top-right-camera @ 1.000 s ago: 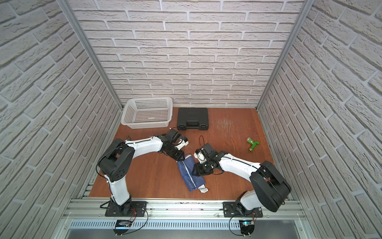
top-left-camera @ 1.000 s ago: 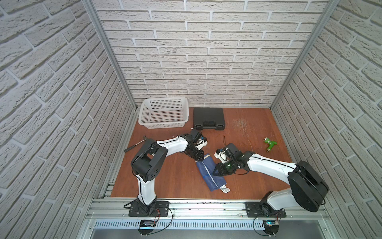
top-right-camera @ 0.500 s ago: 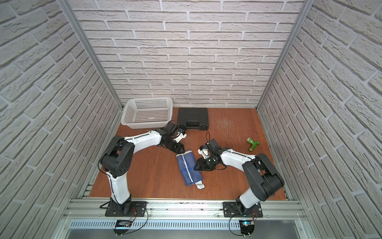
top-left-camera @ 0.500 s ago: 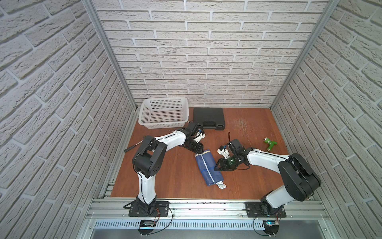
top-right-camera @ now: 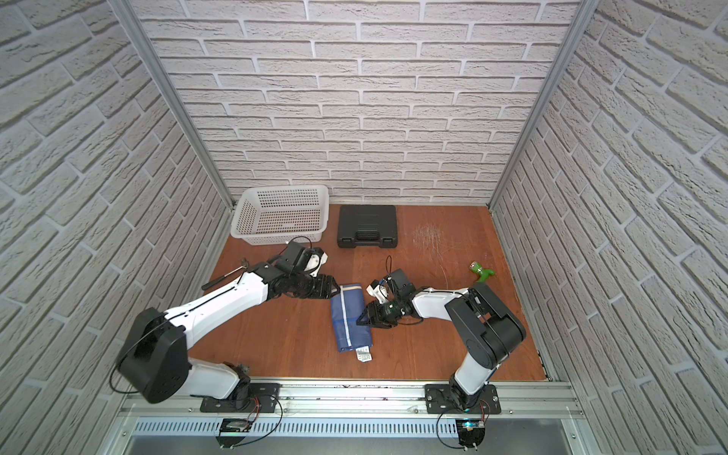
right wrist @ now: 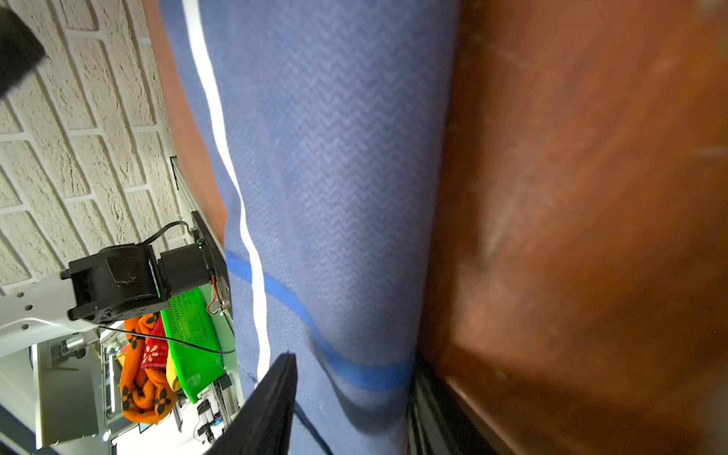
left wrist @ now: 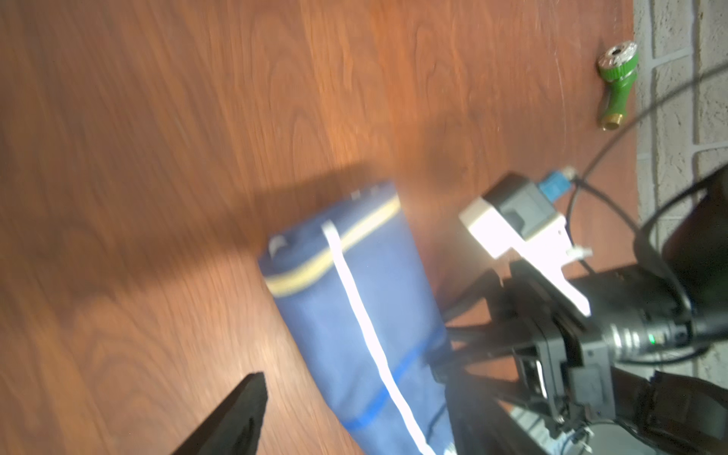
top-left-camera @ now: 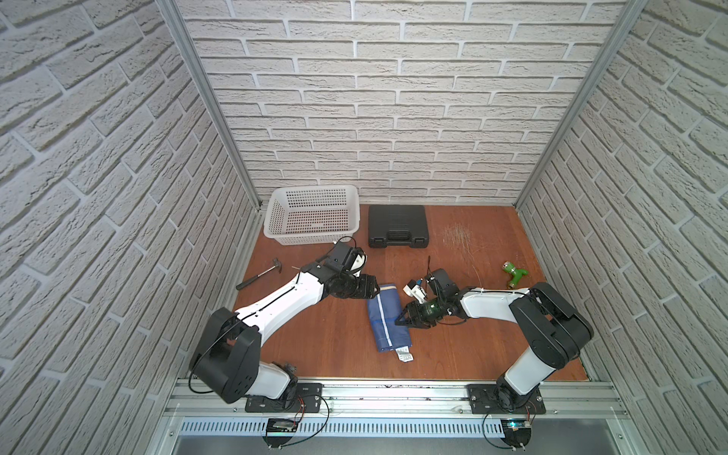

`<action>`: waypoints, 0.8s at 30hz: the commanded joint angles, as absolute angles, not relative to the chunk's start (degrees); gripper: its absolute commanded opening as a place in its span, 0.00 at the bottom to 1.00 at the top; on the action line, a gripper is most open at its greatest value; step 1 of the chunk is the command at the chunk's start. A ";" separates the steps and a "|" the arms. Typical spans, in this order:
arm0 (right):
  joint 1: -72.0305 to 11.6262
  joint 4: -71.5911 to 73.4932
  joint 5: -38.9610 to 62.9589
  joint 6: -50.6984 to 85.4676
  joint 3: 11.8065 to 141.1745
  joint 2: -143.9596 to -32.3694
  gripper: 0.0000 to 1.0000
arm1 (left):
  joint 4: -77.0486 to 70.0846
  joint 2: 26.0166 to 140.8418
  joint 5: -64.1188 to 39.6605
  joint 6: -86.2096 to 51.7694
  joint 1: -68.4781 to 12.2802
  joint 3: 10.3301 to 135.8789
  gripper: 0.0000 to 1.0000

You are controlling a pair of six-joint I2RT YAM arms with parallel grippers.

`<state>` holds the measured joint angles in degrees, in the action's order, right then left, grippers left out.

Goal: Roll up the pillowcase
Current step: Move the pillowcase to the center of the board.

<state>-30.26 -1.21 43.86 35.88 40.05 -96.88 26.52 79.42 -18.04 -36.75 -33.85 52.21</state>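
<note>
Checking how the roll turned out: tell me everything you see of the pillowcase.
The pillowcase is a navy blue cloth, rolled into a tube lying on the wooden table. A white stripe runs along it, a yellow line crosses the far end, and a white care tag pokes out at the near end. The right tool straddles its side; the left tool sits by its far end.

White brick walls [top-left-camera: 394, 118]; reddish wooden floor [top-left-camera: 335, 354]

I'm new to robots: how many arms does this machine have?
2: the left arm reaches toward the rolled pillowcase's far end; the right arm reaches its side. None appear hidden.
</note>
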 commanded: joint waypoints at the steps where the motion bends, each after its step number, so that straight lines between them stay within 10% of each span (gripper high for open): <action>1: -32.28 1.81 43.40 38.58 42.23 -99.84 0.50 | 24.87 77.14 -16.34 -43.95 -35.13 47.10 0.73; 24: -40.30 8.99 39.95 46.41 59.38 -111.34 0.52 | 39.46 67.54 -2.73 -37.59 -29.82 48.58 0.77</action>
<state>-39.59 9.76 40.34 47.57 58.00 -111.98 35.88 68.79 -5.21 -37.54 -29.54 47.83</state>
